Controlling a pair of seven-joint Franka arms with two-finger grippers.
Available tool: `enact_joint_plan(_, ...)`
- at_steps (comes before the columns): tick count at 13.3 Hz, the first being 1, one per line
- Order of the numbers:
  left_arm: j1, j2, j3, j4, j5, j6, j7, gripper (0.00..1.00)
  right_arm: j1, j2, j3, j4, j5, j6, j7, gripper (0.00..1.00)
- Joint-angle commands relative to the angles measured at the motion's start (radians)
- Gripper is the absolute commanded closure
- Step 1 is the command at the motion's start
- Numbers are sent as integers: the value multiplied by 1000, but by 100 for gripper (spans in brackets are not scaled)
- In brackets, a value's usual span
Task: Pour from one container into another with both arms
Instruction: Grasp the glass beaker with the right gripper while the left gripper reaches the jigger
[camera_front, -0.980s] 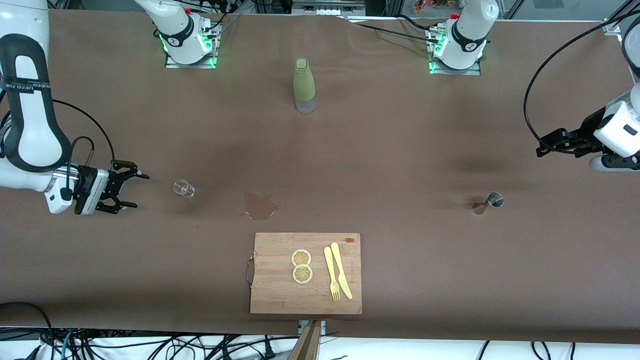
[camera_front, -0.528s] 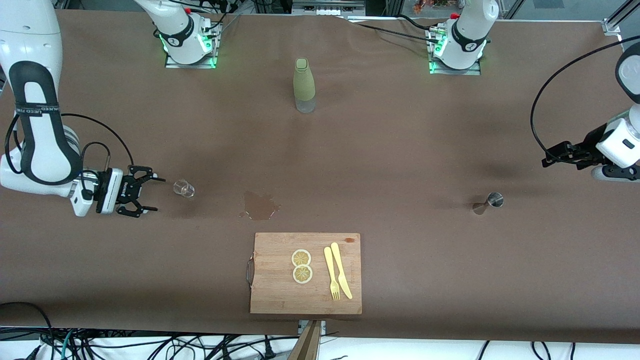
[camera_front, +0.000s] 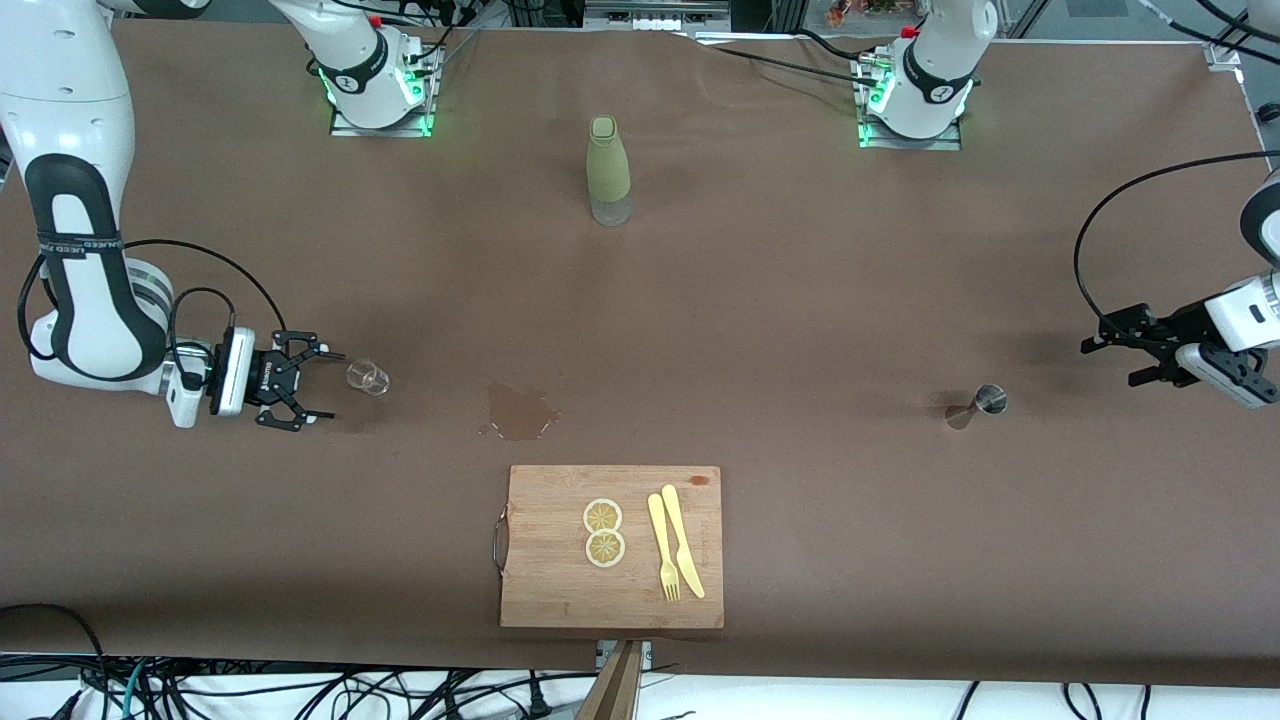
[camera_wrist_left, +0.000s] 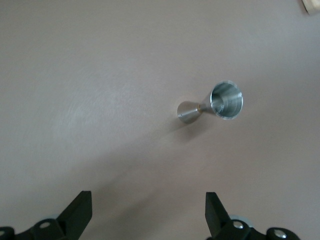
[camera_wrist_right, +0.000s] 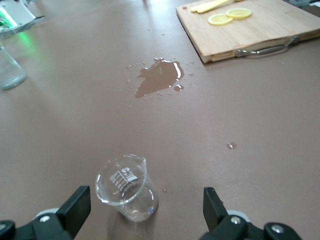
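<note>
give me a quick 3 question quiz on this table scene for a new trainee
1. True or false: the right pincer is shut on the small glass beaker.
2. Which item stands in line with the open left pincer in its wrist view? A) green bottle B) metal jigger C) cutting board
3. Fill in: a puddle of spilled liquid lies on the table between the beaker and the ____.

Key:
1. False; it is open, just short of the beaker.
2. B, the metal jigger.
3. Metal jigger; the cutting board with lemon slices lies nearer the front camera than the puddle.
</note>
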Motion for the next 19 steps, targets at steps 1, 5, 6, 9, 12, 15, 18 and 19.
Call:
enact_joint_plan(1,-6,144,45,134,-169,-31,332,0,-17,29,0,12,49,-47,-76,0)
enact_joint_plan(5,-15,287,102,209,-421,-172,667,0,-29,54,-1,12,50,-70,-116,0)
enact_joint_plan(6,-15,318,117,220,-482,-209,709,0,-32,62,0,12,55,-77,-127,0)
enact_joint_plan(9,-26,408,139,226,-676,-336,929,0,-32,100,-1,12,115,-106,-188,0)
enact_joint_plan(12,-51,500,191,243,-818,-483,1127,0,-32,114,-3,12,121,-134,-196,0)
enact_joint_plan(15,-74,550,217,284,-869,-592,1292,0,-32,134,-3,12,144,-159,-223,0)
enact_joint_plan(18,-95,585,217,303,-882,-623,1409,0,-32,141,-3,12,162,-182,-237,0)
enact_joint_plan(19,-100,594,217,301,-902,-629,1412,0,-32,149,-3,12,162,-186,-240,0)
